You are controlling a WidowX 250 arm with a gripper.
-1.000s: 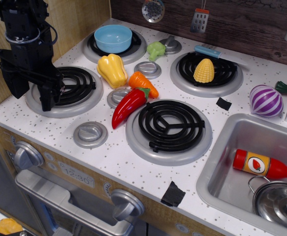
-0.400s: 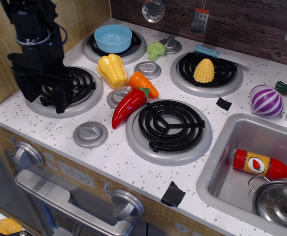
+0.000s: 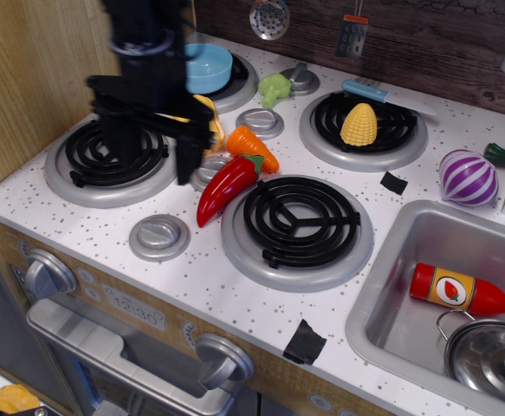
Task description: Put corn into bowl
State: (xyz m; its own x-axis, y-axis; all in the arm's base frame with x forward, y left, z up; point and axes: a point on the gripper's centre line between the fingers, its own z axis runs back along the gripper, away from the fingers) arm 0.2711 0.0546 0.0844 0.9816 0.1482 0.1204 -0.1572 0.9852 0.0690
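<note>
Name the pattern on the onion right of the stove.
Purple and white stripes on the onion, in observation.image.

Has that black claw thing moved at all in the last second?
Yes. The gripper has swung right, from over the front-left burner toward the yellow pepper.

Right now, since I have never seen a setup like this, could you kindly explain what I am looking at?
This is a single camera view looking down at a toy kitchen stove. The black machine is a robot arm; its gripper hangs above the stove holding nothing, and it is open. A yellow corn lies on the back right burner, and a light-blue bowl sits on the back left one. A red pepper and carrot lie between the burners.
</note>
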